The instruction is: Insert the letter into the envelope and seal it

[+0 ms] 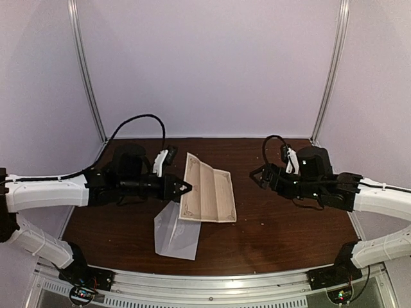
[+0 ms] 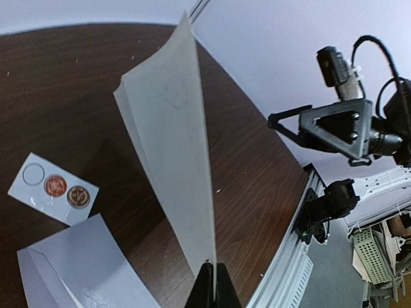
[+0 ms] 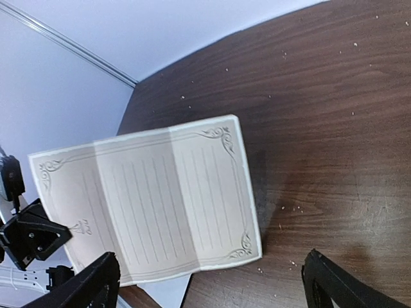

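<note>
The letter point(image 1: 209, 189) is a cream lined sheet with ornate corners and two fold creases. My left gripper point(image 1: 187, 187) is shut on its left edge and holds it lifted above the table. In the left wrist view the sheet point(image 2: 173, 147) rises edge-on from the closed fingertips point(image 2: 212, 285). The right wrist view shows its lined face point(image 3: 148, 202). The pale grey envelope point(image 1: 175, 231) lies flat, partly under the letter's near left corner, and shows in the left wrist view point(image 2: 83, 269). My right gripper point(image 1: 257, 176) is open and empty, to the right of the letter.
A small white strip with round stickers point(image 2: 54, 188) lies on the brown table beside the envelope. The metal rail point(image 1: 212, 282) runs along the table's near edge. Pale walls and frame posts point(image 1: 90, 83) enclose the back.
</note>
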Controlling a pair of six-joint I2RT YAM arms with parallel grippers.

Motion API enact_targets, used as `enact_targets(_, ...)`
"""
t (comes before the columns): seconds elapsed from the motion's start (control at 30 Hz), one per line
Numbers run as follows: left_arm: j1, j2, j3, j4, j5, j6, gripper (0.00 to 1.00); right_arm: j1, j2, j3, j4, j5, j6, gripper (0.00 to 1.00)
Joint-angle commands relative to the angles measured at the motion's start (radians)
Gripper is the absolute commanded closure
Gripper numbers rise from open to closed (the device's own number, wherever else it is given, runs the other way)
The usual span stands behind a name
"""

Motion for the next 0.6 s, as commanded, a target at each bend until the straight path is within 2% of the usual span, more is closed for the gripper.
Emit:
enact_targets(0.0, -0.002, -0.112, 0.109, -0.102, 0.064, 0.198, 1.00, -0.013, -0.107, -0.032, 0.117, -0.009, -0.052, 0.00)
enact_targets(0.33, -0.002, -0.188, 0.332, -0.248, 0.262, 0.347, 1.00, -0.014, -0.197, -0.084, 0.373, -0.270, -0.146, 0.00)
enact_targets(0.57, -0.001, -0.212, 0.413, -0.261, 0.328, 0.373, 1.00, -0.014, -0.184, -0.105, 0.396, -0.299, -0.153, 0.00)
